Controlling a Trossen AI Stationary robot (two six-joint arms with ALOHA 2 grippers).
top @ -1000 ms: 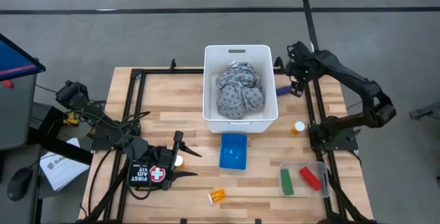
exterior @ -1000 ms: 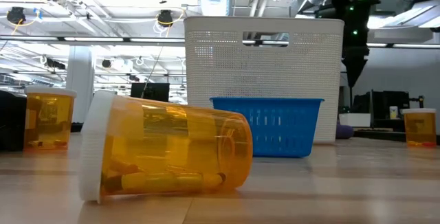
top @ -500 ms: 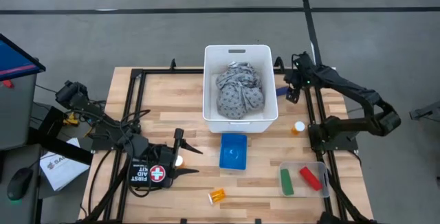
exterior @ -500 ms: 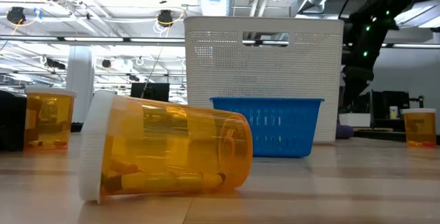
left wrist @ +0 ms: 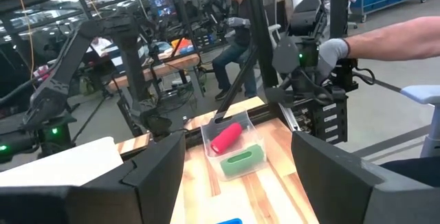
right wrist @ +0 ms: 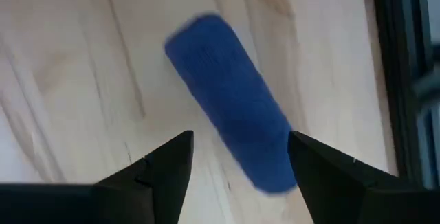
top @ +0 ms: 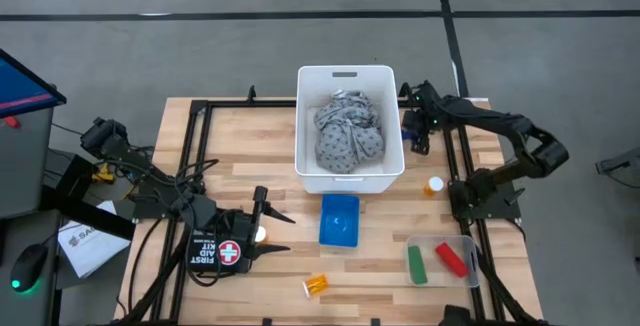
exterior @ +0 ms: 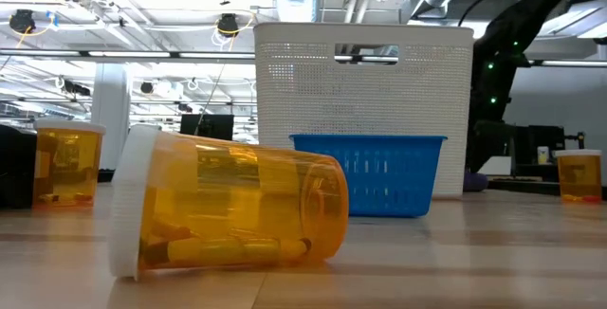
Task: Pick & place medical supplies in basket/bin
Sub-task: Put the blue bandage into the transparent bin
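The white bin (top: 345, 171) holds the grey patterned cloth (top: 348, 131). My right gripper (top: 417, 134) hangs open just right of the bin, fingers pointing down over the blue stick piece (right wrist: 230, 135), which lies flat on the wood; in the right wrist view the fingers stand on either side of it (right wrist: 237, 165) without touching. My left gripper (top: 272, 234) rests open at the table's near left. Orange pill bottles: one lying near the front edge (top: 316, 285), one upright right of the bin (top: 434, 184), one by the left gripper (top: 260, 233). Green and red pieces lie in a clear tray (top: 440, 259).
A small blue basket (top: 339, 219) sits in front of the bin. A red first aid label (top: 218, 253) lies under the left arm. Black frame rails run along both table sides (top: 455, 166). A person's gloved hand (left wrist: 335, 47) shows beyond the table's right side.
My right gripper has come down and a little toward the table's left, beside the bin's right wall, ending low over the blue piece. The arm behind it has folded lower. Nothing on the table has moved.
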